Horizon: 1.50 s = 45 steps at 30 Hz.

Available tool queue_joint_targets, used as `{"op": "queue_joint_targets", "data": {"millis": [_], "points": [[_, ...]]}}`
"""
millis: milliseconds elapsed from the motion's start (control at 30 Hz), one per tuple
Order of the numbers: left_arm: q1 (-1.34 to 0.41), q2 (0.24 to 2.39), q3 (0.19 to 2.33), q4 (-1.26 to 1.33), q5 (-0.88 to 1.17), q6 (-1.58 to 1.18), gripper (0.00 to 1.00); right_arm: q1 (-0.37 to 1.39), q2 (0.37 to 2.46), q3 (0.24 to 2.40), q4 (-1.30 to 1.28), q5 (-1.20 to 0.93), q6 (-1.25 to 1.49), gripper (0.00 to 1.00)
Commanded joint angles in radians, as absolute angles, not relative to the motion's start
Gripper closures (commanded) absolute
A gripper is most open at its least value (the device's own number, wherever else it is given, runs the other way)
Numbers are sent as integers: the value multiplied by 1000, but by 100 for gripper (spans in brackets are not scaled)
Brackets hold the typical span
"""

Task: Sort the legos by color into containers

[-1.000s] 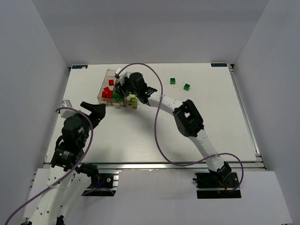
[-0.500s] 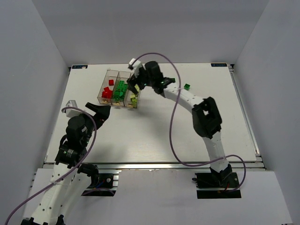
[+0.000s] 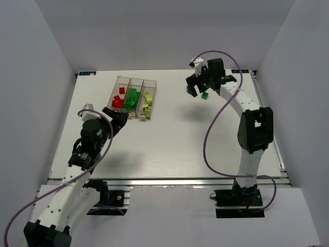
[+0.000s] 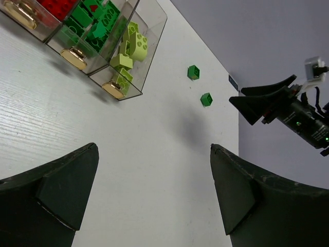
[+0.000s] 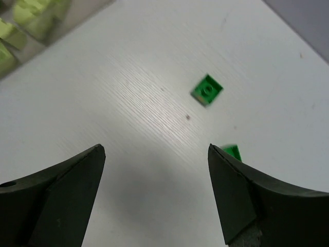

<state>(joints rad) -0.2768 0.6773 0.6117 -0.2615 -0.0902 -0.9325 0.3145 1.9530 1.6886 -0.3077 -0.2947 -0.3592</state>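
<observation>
Three joined clear containers (image 3: 136, 79) stand at the back left. The left one holds red legos (image 3: 117, 101), the middle one dark green legos (image 3: 132, 98), the right one pale yellow-green legos (image 3: 147, 104). Two loose dark green legos lie at the back right: one (image 5: 207, 89) ahead of my right gripper, the other (image 5: 232, 152) partly behind its right finger. My right gripper (image 5: 154, 148) is open and empty, hovering over them (image 3: 195, 87). My left gripper (image 4: 153, 146) is open and empty, just near of the containers (image 4: 154, 31).
The white table (image 3: 169, 144) is walled by grey panels on three sides. The right arm's purple cable (image 3: 208, 128) loops over the table's right middle. Brass knobs (image 4: 72, 57) stick out from the containers' near ends.
My right gripper has swung from over the containers to the right, above the two loose green legos. My left gripper has moved a little down and right towards the containers.
</observation>
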Motion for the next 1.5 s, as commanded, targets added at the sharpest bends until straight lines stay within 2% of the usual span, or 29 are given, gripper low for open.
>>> {"op": "queue_joint_targets", "data": {"millis": [0, 433, 1033, 1333, 1467], "points": [[-276, 698, 641, -209, -58, -933, 2, 272, 1999, 1741, -432, -229, -400, 13], [-276, 683, 635, -255, -74, -946, 2, 192, 2304, 2077, -577, -157, -443, 14], [-276, 699, 626, -252, -74, -971, 2, 160, 2418, 2125, -617, -176, -518, 18], [-276, 712, 621, -247, -75, -976, 2, 160, 2447, 2140, -620, -199, -540, 25], [-276, 716, 620, -239, -74, -980, 2, 160, 2456, 2145, -623, -216, -543, 31]]}}
